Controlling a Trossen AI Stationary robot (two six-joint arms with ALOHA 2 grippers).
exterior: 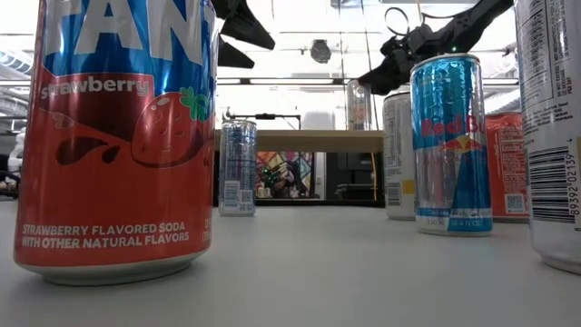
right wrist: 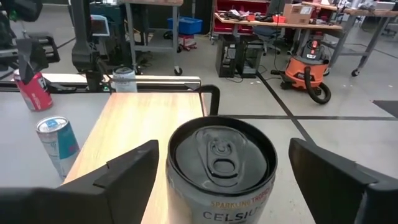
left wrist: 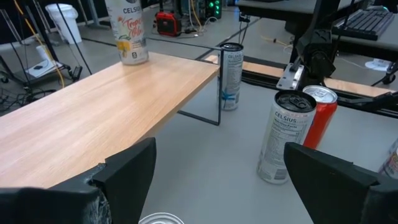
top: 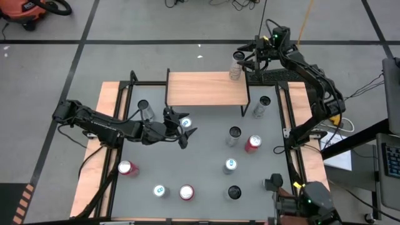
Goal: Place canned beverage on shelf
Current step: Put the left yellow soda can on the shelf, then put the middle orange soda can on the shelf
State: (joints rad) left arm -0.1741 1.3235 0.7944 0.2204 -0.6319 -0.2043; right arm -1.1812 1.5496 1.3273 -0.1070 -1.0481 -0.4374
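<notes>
We see the can point(top: 235, 65) standing upright on the shelf point(top: 206, 89), at its upper right corner in the high view. The right gripper point(top: 245, 60) sits around it there, one finger on each side, spread wide. In the right wrist view the can top point(right wrist: 221, 155) shows between the two fingers point(right wrist: 124, 171) with a clear gap on both sides, so no grip on it. The right arm runs from the lower right of the high view up along the right table edge, then bends left toward the shelf corner.

The left gripper point(top: 181, 128) hangs over the table middle, just below the shelf's left part in the high view, fingers wide apart and holding nothing. The left arm comes in from the left edge, stretched nearly level to the right. A blue-topped can point(top: 185, 122) lies right by its fingers.

Other cans stand scattered on the grey table point(top: 206, 162): a red can point(top: 252, 144) right of centre, a silver can point(top: 260, 106) beside the shelf's right leg.
</notes>
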